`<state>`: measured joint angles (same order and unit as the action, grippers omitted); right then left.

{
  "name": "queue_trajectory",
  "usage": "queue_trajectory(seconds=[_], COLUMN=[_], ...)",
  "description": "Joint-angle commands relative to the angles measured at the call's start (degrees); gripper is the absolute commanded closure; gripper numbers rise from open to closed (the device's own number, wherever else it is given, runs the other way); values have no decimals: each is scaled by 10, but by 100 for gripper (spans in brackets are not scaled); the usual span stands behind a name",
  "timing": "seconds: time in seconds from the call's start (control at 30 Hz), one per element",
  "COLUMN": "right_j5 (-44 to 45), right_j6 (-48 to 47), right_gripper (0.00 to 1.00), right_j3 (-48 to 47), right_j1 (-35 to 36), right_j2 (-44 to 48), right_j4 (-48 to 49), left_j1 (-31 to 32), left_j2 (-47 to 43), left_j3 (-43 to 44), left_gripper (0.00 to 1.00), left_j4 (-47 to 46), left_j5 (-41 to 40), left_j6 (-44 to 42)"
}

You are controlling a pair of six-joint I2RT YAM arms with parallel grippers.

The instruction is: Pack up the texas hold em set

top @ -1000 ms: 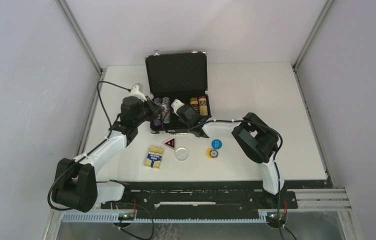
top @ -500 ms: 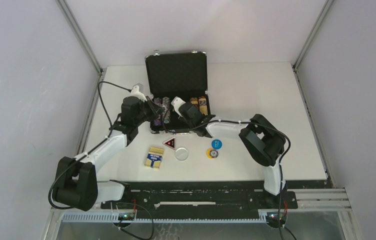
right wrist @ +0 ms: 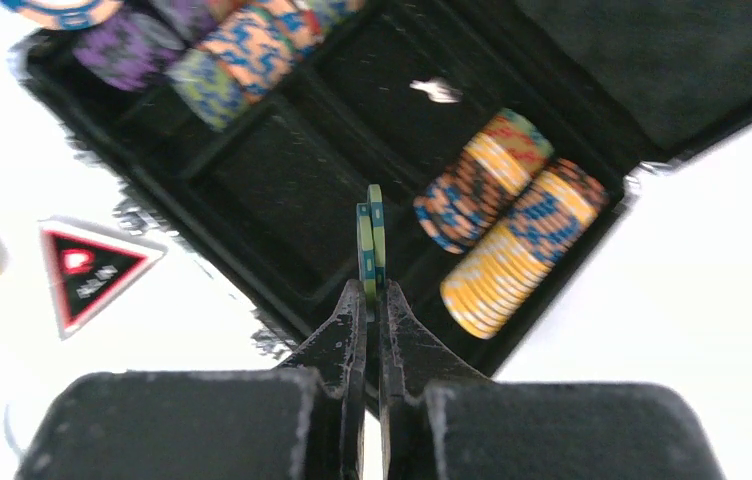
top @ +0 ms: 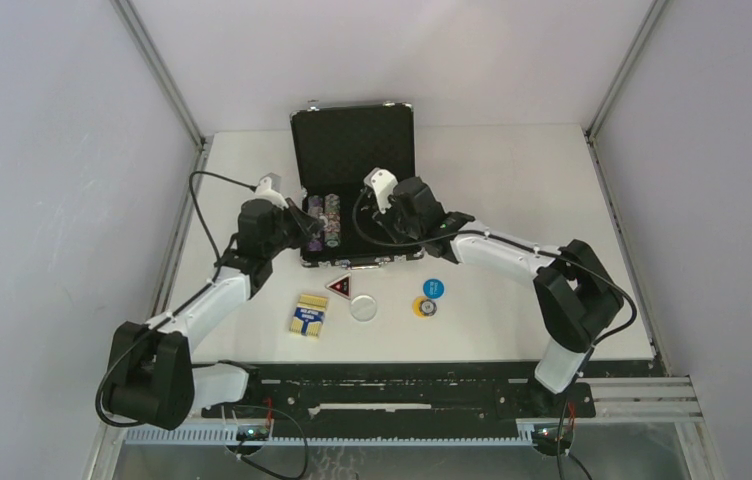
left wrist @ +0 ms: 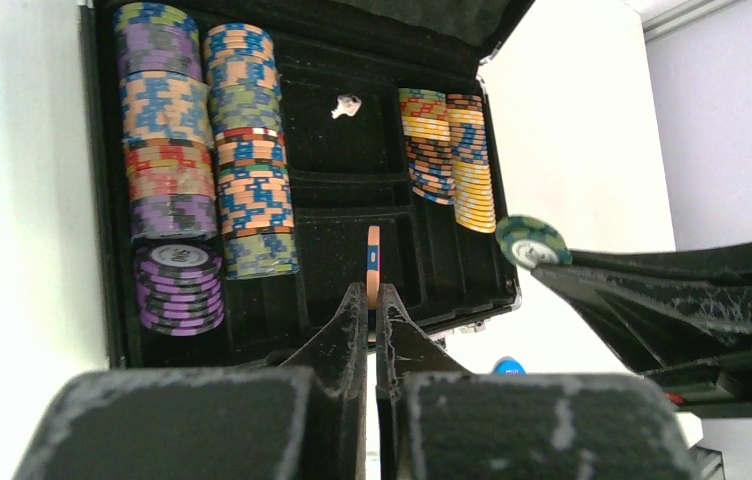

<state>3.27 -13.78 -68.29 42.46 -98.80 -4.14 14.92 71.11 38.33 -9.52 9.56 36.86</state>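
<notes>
Both tools were clamped on chips held edge-on. The left tool [left wrist: 372,295] had one orange-blue chip [left wrist: 373,262] at the left side of the open briefcase [top: 352,150]. The right tool [right wrist: 372,292] had what looked like two green chips [right wrist: 371,235] above the case's right half.

My take on doing it well: line the chip up with a row channel, lower it to the row's end, then release. Go one arm at a time, since they were close.

Case contents:
- Left: long chip rows [left wrist: 202,160].
- Right: two shorter rows [left wrist: 449,150].
- Middle: bays bare apart from a small white bit [left wrist: 345,104].

The card box [top: 309,314], triangular token [top: 339,287], white disc [top: 363,307], blue disc [top: 433,288] and yellow disc [top: 416,306] lay outside on the bench [top: 552,250].
</notes>
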Motion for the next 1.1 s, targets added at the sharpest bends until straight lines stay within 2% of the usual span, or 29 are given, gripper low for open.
queue_trajectory(seconds=[0.0,0.47,0.73,1.07], right_j5=[-157,-236,-219,-241], right_j6=[41,49,41,42], right_gripper=[100,100,100,100], right_j3=[1,-51,-117,-186], right_j1=[6,57,68,41], right_j2=[19,-69,-128,-179], right_j4=[17,30,18,-8], left_j1=[-18,-79,-80,-81], left_j2=[-33,-141,-129,-122], left_j3=[-12,-85,-86,-81], left_gripper=[100,100,100,100], left_j4=[-18,-23,-31,-27], left_j5=[-2,-69,-54,-53], left_j6=[14,66,69,61])
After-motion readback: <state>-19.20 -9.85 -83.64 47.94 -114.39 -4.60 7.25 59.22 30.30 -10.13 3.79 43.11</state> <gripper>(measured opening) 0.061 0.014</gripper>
